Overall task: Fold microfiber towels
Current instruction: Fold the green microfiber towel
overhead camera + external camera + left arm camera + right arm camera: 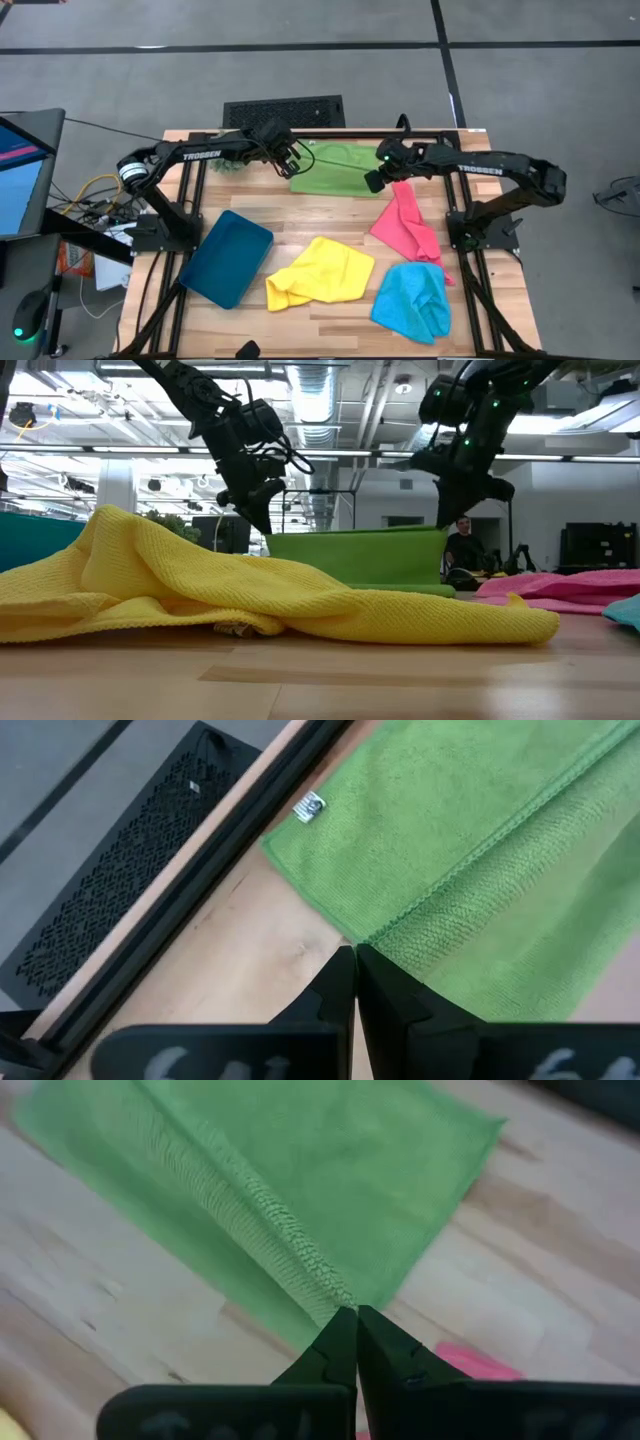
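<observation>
1. We see one dark teal tray (226, 258) lying at about 8 o'clock on the wooden table (300, 215), and nothing shows inside it.
2. We see the left arm reaching in from 9 o'clock along the far edge, its left gripper (292, 158) raised above the table at about 11 o'clock; in the left wrist view its fingers (335, 990) are pressed together on the edge of the green towel (335, 168).
3. We see the right arm reaching in from 3 o'clock, its right gripper (373, 180) at about 1 o'clock; in the right wrist view its fingertips are pinched on the other corner of the same green edge.
4. In the low view we see the green towel (360, 557) hanging as a flat sheet between the two grippers, its lower part lying on the table at 12 o'clock.
5. We count four towels, one of each colour: the green one at 12 o'clock, the pink towel (407, 225) at 3 o'clock just below the right gripper, the light blue towel (413, 300) at 5 o'clock touching the pink one, and the yellow towel (318, 272) crumpled at 6 o'clock beside the tray.
6. We count two arms and two grippers, both closed on the green cloth.
7. We see one black perforated panel (283, 111) just beyond the table's far edge at 12 o'clock.
</observation>
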Robot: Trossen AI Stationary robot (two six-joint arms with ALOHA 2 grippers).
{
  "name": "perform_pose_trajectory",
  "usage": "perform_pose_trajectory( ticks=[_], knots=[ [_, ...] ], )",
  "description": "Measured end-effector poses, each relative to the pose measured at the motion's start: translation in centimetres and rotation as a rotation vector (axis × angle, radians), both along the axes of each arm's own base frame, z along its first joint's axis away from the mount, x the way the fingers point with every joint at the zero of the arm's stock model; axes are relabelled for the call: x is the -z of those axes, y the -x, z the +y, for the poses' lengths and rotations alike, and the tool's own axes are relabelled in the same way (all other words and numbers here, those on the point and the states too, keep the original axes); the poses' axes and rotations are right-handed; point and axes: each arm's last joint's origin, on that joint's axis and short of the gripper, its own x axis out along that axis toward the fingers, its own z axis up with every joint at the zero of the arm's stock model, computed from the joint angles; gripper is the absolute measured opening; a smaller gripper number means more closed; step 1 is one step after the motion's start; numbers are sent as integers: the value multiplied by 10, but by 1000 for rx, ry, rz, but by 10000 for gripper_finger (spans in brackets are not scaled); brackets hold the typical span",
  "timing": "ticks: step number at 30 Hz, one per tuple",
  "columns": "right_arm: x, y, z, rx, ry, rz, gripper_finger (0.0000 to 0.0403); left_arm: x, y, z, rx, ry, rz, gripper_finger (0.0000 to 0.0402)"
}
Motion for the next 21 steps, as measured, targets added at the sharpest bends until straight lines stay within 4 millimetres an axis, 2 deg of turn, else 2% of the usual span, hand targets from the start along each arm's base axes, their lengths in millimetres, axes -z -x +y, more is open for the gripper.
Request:
perform_pose_trajectory(
  ticks=[5,10,13,21],
  knots=[
    [15,-6,-4,-6,-18,64,24,0,-2,2,-5,-26,-7,0],
    [22,-9,-12,-4,-22,60,24,-1,0,7,-11,-39,-13,0],
    [16,-8,-9,-8,-33,34,24,0,0,4,-8,7,-29,0],
    [-6,1,21,-18,-59,-24,18,-6,1,-17,13,68,-2,0]
  ],
)
